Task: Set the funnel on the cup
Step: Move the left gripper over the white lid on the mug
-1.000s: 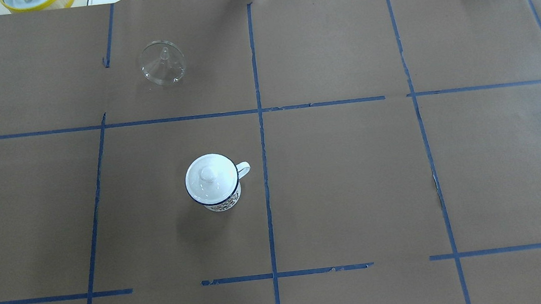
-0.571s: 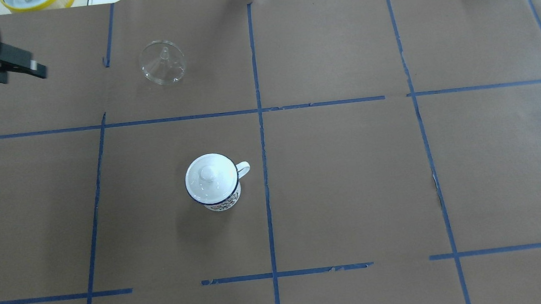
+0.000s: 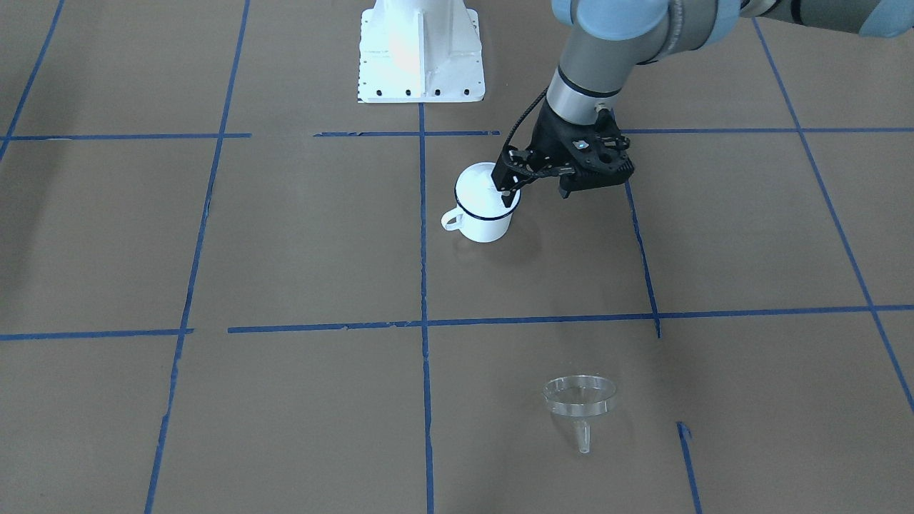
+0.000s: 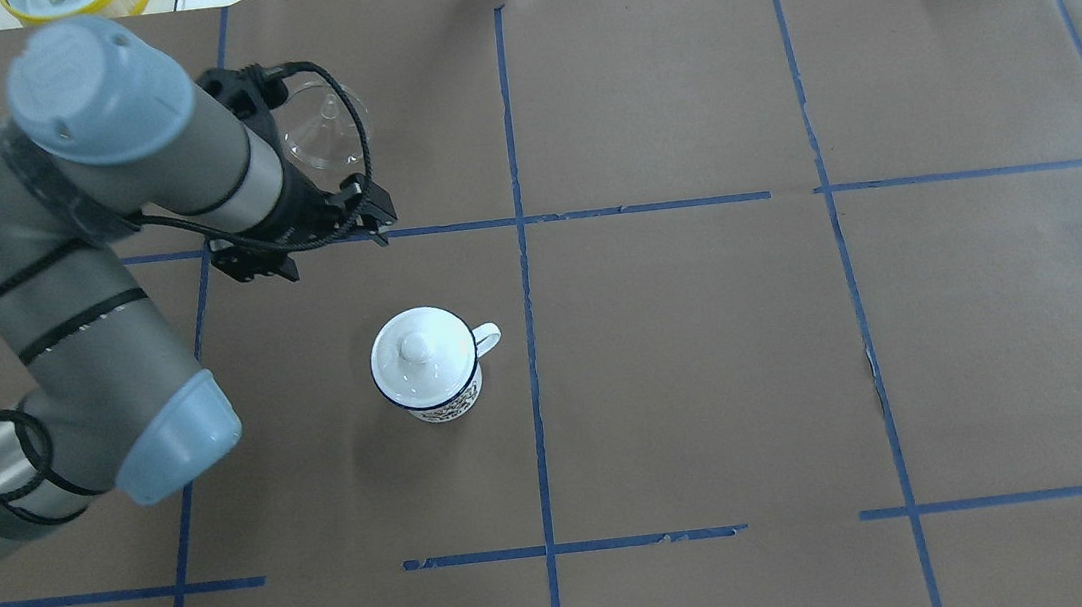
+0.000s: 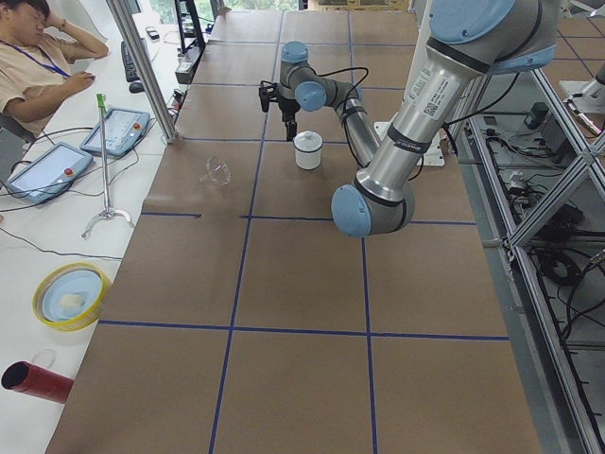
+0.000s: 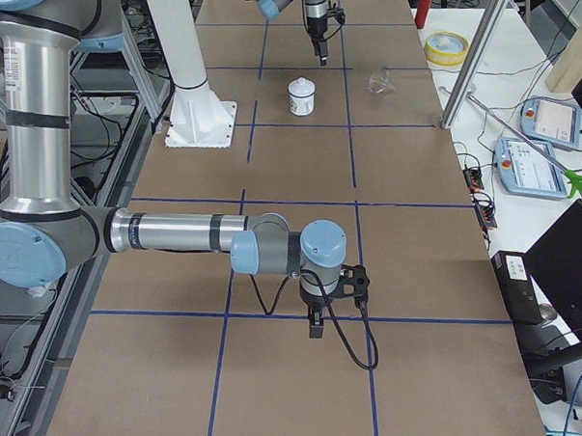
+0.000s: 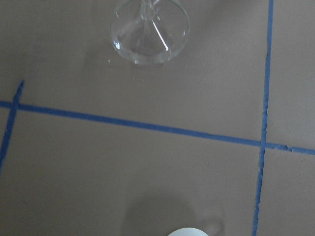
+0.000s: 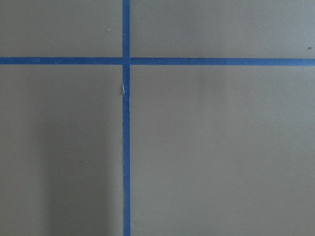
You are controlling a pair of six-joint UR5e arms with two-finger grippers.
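The clear funnel (image 4: 329, 133) lies on its side on the brown paper at the far left; it also shows in the front view (image 3: 580, 398) and the left wrist view (image 7: 149, 32). The white cup (image 4: 429, 370) with a blue rim stands nearer the middle, handle to the right, with a white knobbed lid (image 4: 415, 349) on it. My left gripper (image 4: 322, 246) hangs open and empty above the table between funnel and cup (image 3: 485, 207), touching neither. My right gripper (image 6: 315, 323) shows only in the right side view, low over bare paper; it is open and empty.
Blue tape lines divide the brown paper. The robot's white base plate (image 3: 421, 50) sits at the near edge. A yellow-rimmed bowl (image 5: 71, 295), a red cylinder (image 5: 38, 380), teach pendants (image 5: 118, 130) and a seated person (image 5: 38, 57) are off the far side.
My left arm has swung in from the left edge and now reaches over the table between funnel and cup. Funnel and cup have not moved.
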